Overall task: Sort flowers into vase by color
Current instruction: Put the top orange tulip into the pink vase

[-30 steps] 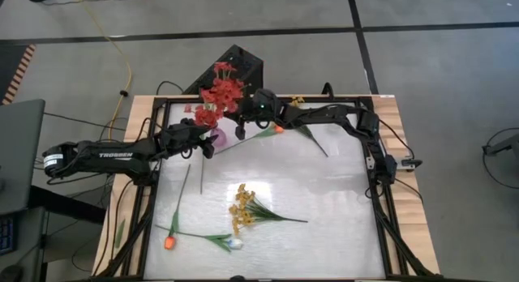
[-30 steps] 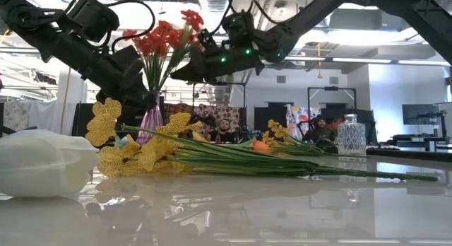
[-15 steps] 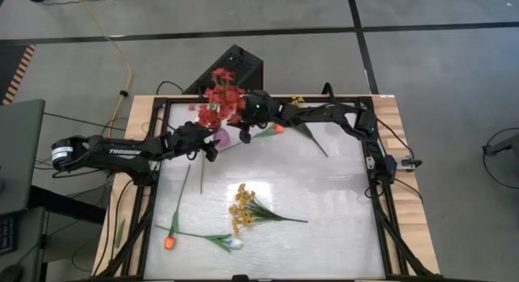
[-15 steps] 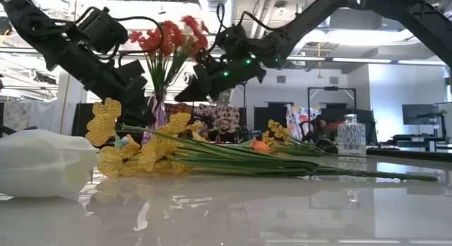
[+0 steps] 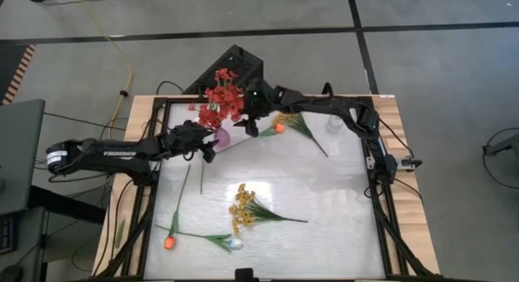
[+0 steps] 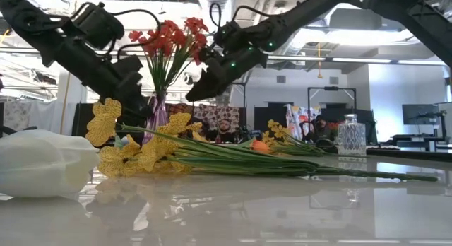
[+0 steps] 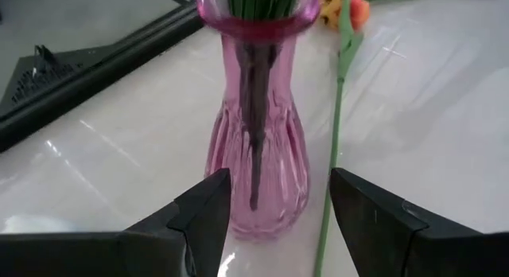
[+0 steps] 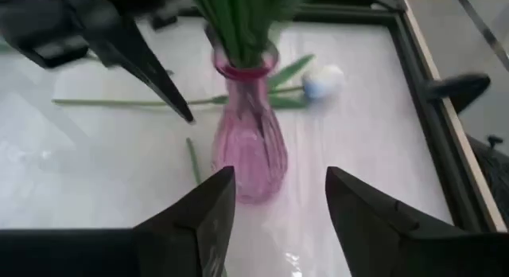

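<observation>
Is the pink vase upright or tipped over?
Upright: the pink vase stands on its base on the table, red flowers rising straight from its neck.

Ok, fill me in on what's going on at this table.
Two robot arms are sorting artificial flowers. The red flowers stand in a pink vase at the table's far edge. The left gripper sits open just short of the vase, and the right gripper, open and empty, hovers beside it. Yellow flowers and tulips lie on the table.

Overhead looks straight down; low looks level, close; both wrists share the pink vase [image 7: 256, 150], perhaps closely.
</observation>
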